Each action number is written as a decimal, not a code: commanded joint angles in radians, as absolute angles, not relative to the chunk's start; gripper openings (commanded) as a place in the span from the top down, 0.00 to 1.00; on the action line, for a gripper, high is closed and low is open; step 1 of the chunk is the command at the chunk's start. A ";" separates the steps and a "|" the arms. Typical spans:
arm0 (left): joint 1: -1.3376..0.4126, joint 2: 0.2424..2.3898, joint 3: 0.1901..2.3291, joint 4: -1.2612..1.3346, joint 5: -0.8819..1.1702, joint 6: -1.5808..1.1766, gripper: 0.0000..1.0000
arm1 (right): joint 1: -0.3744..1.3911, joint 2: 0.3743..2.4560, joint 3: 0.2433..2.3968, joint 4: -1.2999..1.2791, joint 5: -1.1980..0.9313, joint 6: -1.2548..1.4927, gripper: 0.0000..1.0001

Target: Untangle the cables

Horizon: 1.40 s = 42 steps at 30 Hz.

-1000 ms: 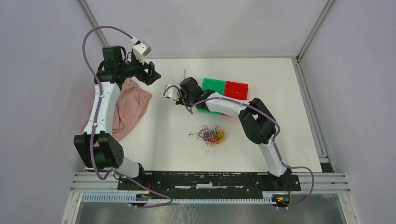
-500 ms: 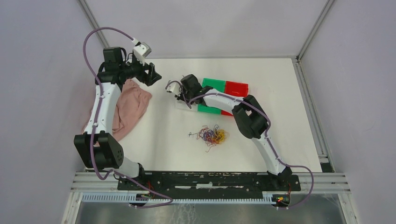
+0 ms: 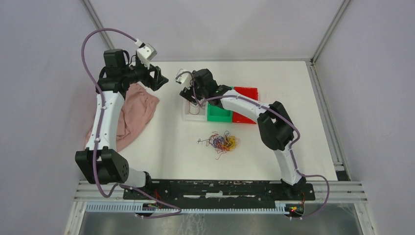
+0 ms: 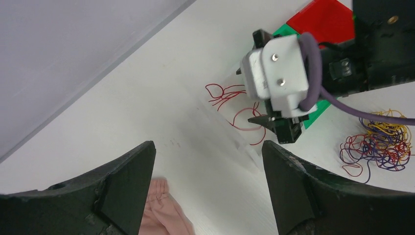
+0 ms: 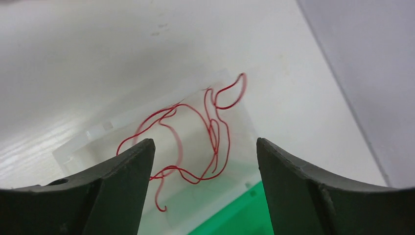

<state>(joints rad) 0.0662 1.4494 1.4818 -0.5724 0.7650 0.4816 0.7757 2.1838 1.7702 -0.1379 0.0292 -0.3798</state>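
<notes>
Right hand (image 5: 203,147) has opened, fingers apart above red cable (image 5: 214,128) in clear tray (image 5: 93,136)

Bare tabletop (image 3: 166,147) surrounds the cables (image 3: 222,142); bins (image 3: 219,113) stand beyond.

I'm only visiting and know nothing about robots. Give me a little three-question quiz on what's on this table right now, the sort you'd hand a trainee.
1. True or false: the right tool is shut on the loose red cable.
2. Where does that cable lie? A) in the green bin B) in the clear tray C) on the pink cloth
3. Which colours show in the tangled clump?

Key
1. False: its jaws stand open above the cable.
2. B
3. Red, yellow-orange and purple.
</notes>
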 commanded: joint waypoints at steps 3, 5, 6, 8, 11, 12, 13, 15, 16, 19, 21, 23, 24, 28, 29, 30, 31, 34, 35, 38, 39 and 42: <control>0.072 1.365 1.474 -0.573 0.770 0.500 0.13 | 0.773 2.006 1.777 -0.158 0.067 -0.336 0.13; 0.072 1.350 1.466 -0.575 0.773 0.501 0.13 | 0.773 1.975 1.762 -0.171 0.086 -0.323 0.12; 0.072 1.342 1.462 -0.574 0.777 0.501 0.13 | 0.773 1.955 1.750 -0.172 0.104 -0.313 0.07; 0.072 1.331 1.451 -0.569 0.781 0.499 0.12 | 0.773 1.900 1.707 -0.142 0.150 -0.276 0.01; 0.072 1.322 1.443 -0.570 0.789 0.490 0.11 | 0.772 1.798 1.617 -0.061 0.289 -0.156 0.00; 0.072 1.319 1.440 -0.575 0.798 0.492 0.10 | 0.772 1.761 1.593 -0.047 0.355 -0.102 0.00; 0.072 1.316 1.438 -0.586 0.809 0.503 0.09 | 0.765 1.716 1.563 -0.047 0.376 -0.048 0.00; 0.071 1.309 1.436 -0.639 0.846 0.551 0.06 | 0.740 1.632 1.477 -0.038 0.338 0.042 0.00; 0.071 1.306 1.433 -0.667 0.863 0.578 0.04 | 0.727 1.599 1.416 -0.039 0.265 0.064 0.00; 0.058 1.295 1.401 -0.771 0.922 0.681 0.03 | 0.688 1.531 1.331 -0.100 0.125 0.097 0.00; 0.003 1.276 1.354 -0.841 0.906 0.777 0.03 | 0.688 1.483 1.255 -0.118 0.088 0.105 0.00; -0.116 1.249 1.271 -0.879 0.789 0.849 0.04 | 0.687 1.424 1.179 -0.126 0.091 0.118 0.01; -0.178 1.235 1.228 -0.886 0.740 0.874 0.04 | 0.687 1.396 1.143 -0.131 0.102 0.124 0.01; -0.385 1.216 1.090 -0.885 0.626 0.913 0.06 | 0.685 1.288 1.028 -0.159 0.128 0.154 0.06; -0.418 1.233 1.073 -0.883 0.599 0.917 0.08 | 0.683 1.262 1.004 -0.166 0.135 0.167 0.08; -0.453 1.252 1.064 -0.877 0.568 0.917 0.09 | 0.681 1.240 0.988 -0.176 0.141 0.180 0.09; -0.484 1.272 1.059 -0.863 0.540 0.914 0.11 | 0.678 1.222 0.975 -0.191 0.145 0.193 0.11; -0.574 1.340 1.058 -0.805 0.468 0.907 0.17 | 0.655 1.179 0.955 -0.236 0.145 0.251 0.18; -0.603 1.362 1.059 -0.775 0.449 0.904 0.18 | 0.649 1.166 0.947 -0.240 0.141 0.265 0.20; -0.657 1.443 1.078 -0.738 0.420 0.902 0.21 | 0.629 1.115 0.911 -0.237 0.142 0.298 0.24; -0.669 1.470 1.090 -0.737 0.424 0.900 0.22 | 0.623 1.098 0.897 -0.235 0.143 0.307 0.24; -0.692 1.534 1.107 -0.736 0.446 0.911 0.23 | 0.611 1.055 0.855 -0.243 0.143 0.326 0.27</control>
<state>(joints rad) -0.6666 1.4780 1.0569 -0.7826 0.4629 0.8654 0.6273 1.1156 0.8978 -0.2550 0.1329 0.2638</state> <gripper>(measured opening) 0.779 0.749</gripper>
